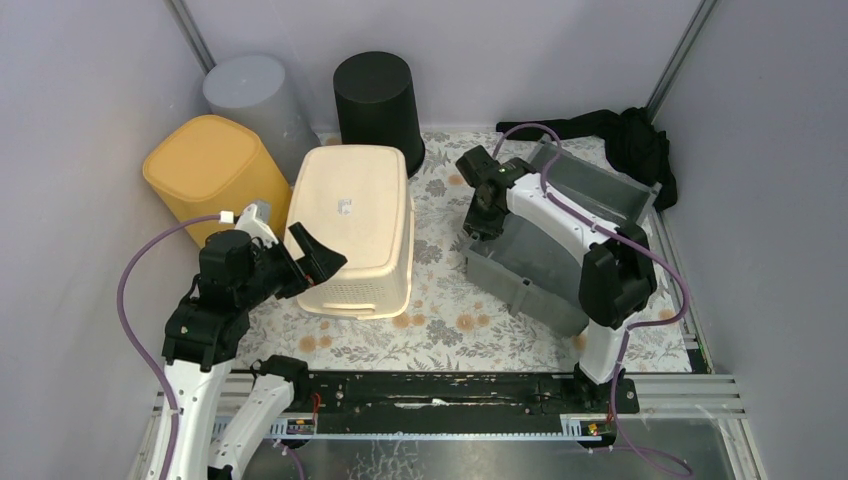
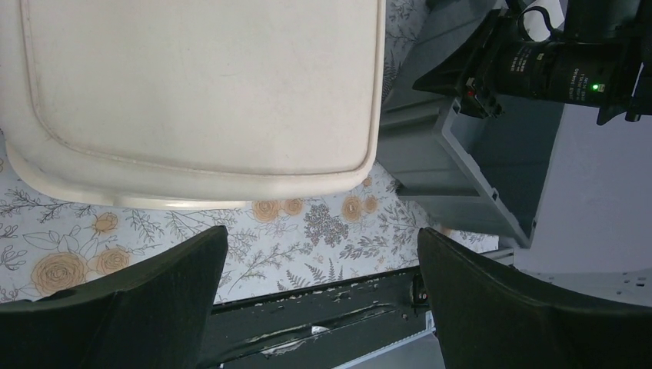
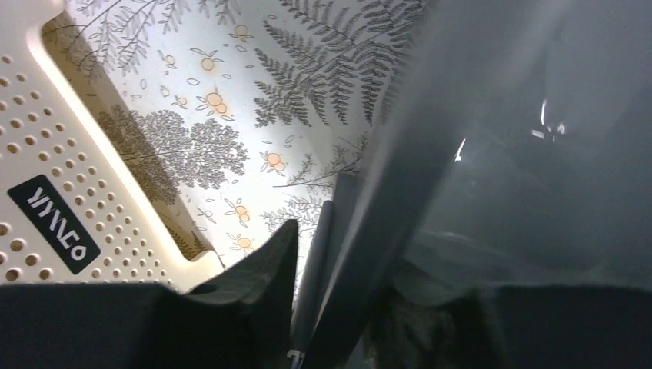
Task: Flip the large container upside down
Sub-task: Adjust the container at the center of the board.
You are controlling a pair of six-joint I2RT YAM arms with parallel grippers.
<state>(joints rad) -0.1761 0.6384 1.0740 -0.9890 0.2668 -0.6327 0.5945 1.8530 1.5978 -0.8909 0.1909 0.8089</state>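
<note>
Lilac walls enclose a table (image 1: 440, 300) under a flowered cloth, where the large grey rectangular plastic container (image 1: 590, 185) sits mouth-up at about 3 o'clock. The right hand (image 1: 477, 228), on a bent arm, straddles the container's 9 o'clock wall, half closed. I cannot tell whether it pinches yet, so it should seat deep on the rim before lifting that edge over. The left hand (image 2: 321, 238), at 8 o'clock, hangs wide open and empty beside an upturned cream perforated plastic basket (image 1: 355, 215).
</note>
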